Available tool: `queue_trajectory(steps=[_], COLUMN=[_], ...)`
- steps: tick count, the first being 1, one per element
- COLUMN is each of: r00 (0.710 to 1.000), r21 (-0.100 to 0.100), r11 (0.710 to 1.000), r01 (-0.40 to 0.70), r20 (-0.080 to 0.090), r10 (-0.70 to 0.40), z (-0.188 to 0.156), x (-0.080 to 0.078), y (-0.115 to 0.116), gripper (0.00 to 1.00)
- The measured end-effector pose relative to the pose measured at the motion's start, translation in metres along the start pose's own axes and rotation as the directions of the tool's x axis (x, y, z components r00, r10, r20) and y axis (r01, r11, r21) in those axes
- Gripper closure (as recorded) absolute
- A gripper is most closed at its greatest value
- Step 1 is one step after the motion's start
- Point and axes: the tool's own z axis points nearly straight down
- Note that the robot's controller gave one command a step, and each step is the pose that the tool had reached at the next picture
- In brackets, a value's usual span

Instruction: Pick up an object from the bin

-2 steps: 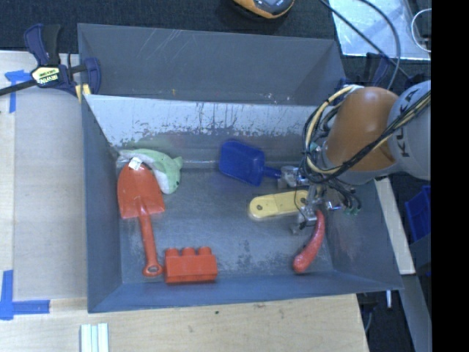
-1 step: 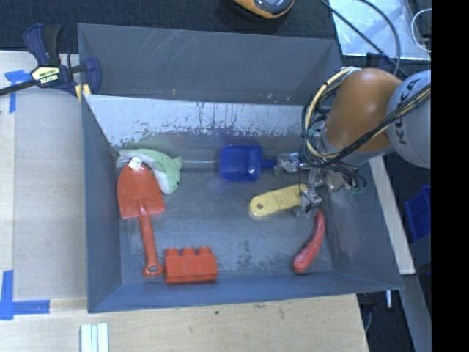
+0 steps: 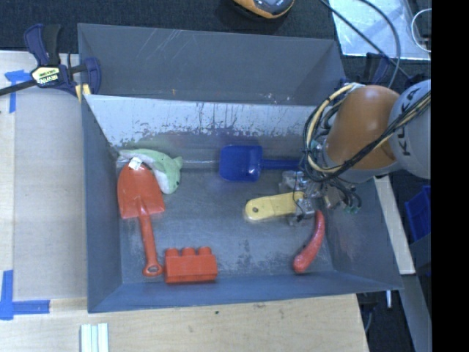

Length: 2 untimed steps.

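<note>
Now the flat yellow plastic piece (image 3: pixel 265 208) lies right of centre in the grey metal bin (image 3: pixel 220 72), its long axis running left to right and its right end at the claw (image 3: pixel 306 205). I cannot tell how far the claw is open or whether it has hold of anything. A curved red plastic pepper (image 3: pixel 311 244) sits just beside it on the near side.

Thing: yellow toy piece (image 3: pixel 265 208), long, flat, rounded at its left end.
Pose: lay flat, running left to right.
Place: rested right of centre on the bin (image 3: pixel 220 222) floor.

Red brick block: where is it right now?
Camera view, lower left of the bin floor: the red brick block lies just right of the red shovel's handle end.
</note>
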Motion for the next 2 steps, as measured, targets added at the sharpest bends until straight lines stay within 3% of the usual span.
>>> queue_trajectory(steps=[2], r00=[1.0], r21=[0.0], r11=[1.0], r01=[0.001], r20=[-0.001], r10=[-0.001], z=[-0.0023], x=[0.0007], y=[0.0002], gripper=[1.0])
